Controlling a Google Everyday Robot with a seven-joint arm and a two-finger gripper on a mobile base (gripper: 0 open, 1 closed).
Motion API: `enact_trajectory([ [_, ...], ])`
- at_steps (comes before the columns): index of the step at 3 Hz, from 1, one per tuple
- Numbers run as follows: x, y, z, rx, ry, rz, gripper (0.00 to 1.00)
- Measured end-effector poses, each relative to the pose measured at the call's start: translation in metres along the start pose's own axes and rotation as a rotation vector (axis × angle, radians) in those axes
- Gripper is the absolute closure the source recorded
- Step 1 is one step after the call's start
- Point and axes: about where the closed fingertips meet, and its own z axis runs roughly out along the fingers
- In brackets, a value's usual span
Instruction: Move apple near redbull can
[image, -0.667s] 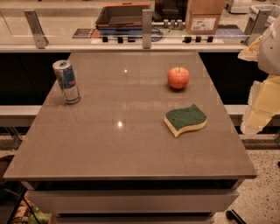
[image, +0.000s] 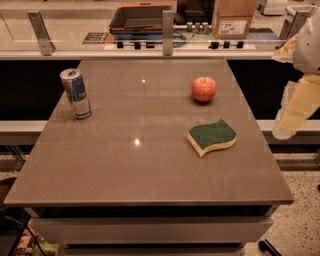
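The apple (image: 204, 89) is small, round and red-orange with a short dark stem. It sits on the right rear part of the brown table (image: 125, 170). The redbull can (image: 75, 93), slim, silver and blue, stands upright near the table's left edge, far from the apple. My gripper (image: 295, 107) shows as pale yellowish parts at the right edge of the camera view. It hangs beyond the table's right side, to the right of the apple and apart from it. It holds nothing that I can see.
A green-and-yellow wavy sponge (image: 212, 136) lies on the table in front of the apple. Behind the table runs a counter with metal posts (image: 168, 32), a dark tray (image: 142, 17) and a cardboard box (image: 234, 17). Floor shows at the lower right.
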Motion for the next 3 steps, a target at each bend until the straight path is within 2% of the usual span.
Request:
enact_trajectory([
  [1,-0.001,-0.039,0.012,0.014,-0.031,0.031,0.00],
  [3,-0.011,-0.078,0.036,0.076,-0.110,0.164,0.00],
])
